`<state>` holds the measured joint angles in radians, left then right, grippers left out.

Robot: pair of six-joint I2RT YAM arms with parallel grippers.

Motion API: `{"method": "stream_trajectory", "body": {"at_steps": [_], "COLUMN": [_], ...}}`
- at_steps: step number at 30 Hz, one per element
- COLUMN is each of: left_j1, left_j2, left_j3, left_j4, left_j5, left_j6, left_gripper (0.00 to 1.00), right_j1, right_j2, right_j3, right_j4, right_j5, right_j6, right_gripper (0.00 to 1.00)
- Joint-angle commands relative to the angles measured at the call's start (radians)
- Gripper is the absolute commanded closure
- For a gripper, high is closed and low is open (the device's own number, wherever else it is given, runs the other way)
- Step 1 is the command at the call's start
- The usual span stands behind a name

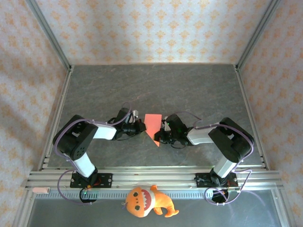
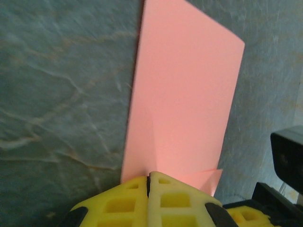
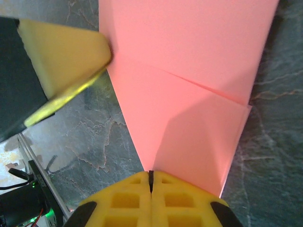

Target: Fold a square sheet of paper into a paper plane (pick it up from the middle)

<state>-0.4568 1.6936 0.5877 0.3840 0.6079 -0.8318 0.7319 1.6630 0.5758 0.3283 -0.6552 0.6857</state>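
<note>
At mid-tabletop, between the two arms, I see the red-pink sheet of paper, partly folded, one corner pointing toward the arm bases.

Left end effector sits at the sheet's left edge and right end effector at its lower right. The two are close together, with the paper spanning the gap between them.

Left wrist cam: yellow fingers pressed together with no gap at the seam, and the paper's near edge runs right into that seam. I read the jaws as closed on the sheet. The paper extends away from the fingers as a long flat panel with a small folded flap at its near right corner. The grey marbled tabletop shows on both sides of it.

Right wrist cam: same story, fingers closed tight and the sheet's pointed corner is pinched in the seam. A diagonal crease crosses the sheet, one layer lying over another. The left end effector's yellow finger touches the paper's edge at upper left.

An orange plush toy lies on the near rail, well apart from the paper.
</note>
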Motion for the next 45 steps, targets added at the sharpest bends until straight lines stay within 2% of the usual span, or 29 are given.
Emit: {"method": "stream_trajectory", "body": {"at_steps": [1, 6, 12, 18, 25, 27, 30, 35, 39, 45], "left_j1": [0.056, 0.062, 0.058, 0.011, -0.102, -0.105, -0.096, -0.081, -0.085, -0.089], "left_j2": [0.051, 0.021, -0.105, -0.155, -0.05, -0.013, 0.026, 0.054, 0.048, 0.042], "left_j3": [0.003, 0.022, 0.015, 0.006, 0.037, 0.03, 0.026, 0.007, -0.012, -0.022], "left_j4": [-0.107, -0.116, -0.111, -0.074, 0.008, 0.034, -0.015, -0.046, -0.05, -0.026], "left_j5": [-0.107, -0.098, -0.081, -0.046, -0.03, -0.043, -0.109, -0.131, -0.124, -0.113], "left_j6": [0.052, 0.05, 0.035, 0.032, 0.004, -0.019, -0.015, -0.001, 0.015, -0.007], "left_gripper": [1.0, 1.0, 0.99, 0.98, 0.97, 0.98, 0.99, 1.0, 1.0, 1.0], "right_j1": [-0.012, -0.016, -0.022, -0.027, -0.032, -0.032, -0.034, -0.034, -0.034, -0.022], "right_j2": [0.028, 0.028, 0.034, 0.034, 0.029, 0.026, 0.017, -0.025, -0.104, -0.017], "right_j3": [-0.051, -0.042, -0.022, -0.007, -0.002, -0.002, -0.006, 0.007, 0.032, 0.098], "right_j4": [-0.172, -0.191, -0.219, -0.25, -0.255, -0.254, -0.256, -0.254, -0.138, -0.104], "right_j5": [0.068, 0.061, 0.039, 0.03, 0.029, 0.026, 0.023, -0.017, -0.073, -0.122], "right_j6": [-0.032, -0.056, -0.099, -0.132, -0.14, -0.14, -0.141, -0.123, -0.039, -0.034], "right_gripper": [1.0, 1.0, 1.0, 1.0, 1.0, 1.0, 1.0, 1.0, 1.0, 1.0]}}
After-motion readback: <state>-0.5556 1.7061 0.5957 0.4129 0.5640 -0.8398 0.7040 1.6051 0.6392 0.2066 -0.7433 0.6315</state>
